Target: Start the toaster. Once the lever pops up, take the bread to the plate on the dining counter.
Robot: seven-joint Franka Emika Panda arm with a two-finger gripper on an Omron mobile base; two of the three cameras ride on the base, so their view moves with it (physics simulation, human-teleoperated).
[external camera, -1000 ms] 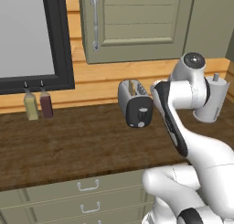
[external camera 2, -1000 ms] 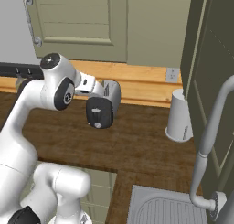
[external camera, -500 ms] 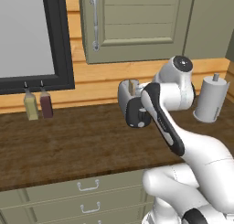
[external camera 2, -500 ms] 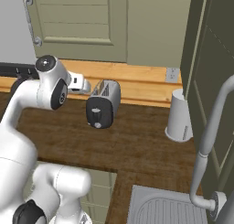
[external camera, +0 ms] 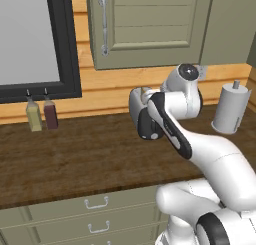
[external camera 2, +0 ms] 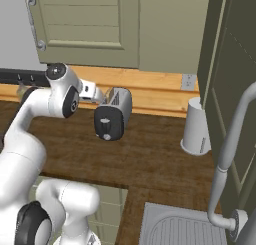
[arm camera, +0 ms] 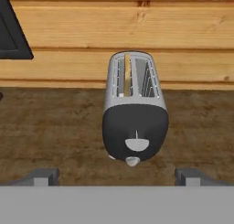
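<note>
At twelve o'clock from our gripper [arm camera: 117, 176], whose jaws stand fully spread and hold nothing, sits the toaster [arm camera: 134, 112] on the worktop [arm camera: 55, 136] against the wooden wall. We should probably come down square on the lever [arm camera: 132, 161] at six o'clock of its black end panel, avoiding the knob [arm camera: 136, 144]. It looks rounded, silver-grey, with bread [arm camera: 127, 75] in one slot.

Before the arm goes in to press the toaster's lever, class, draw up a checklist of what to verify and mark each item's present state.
1. Gripper open: ok.
2. Toaster upright on the worktop, its black end panel facing the hand: ok.
3. Bread sitting in a slot: ok.
4. Lever in sight near the panel's bottom: ok.
5. Lever already pressed down: cannot tell.
6. Fingertips clear of the toaster: ok.
</note>
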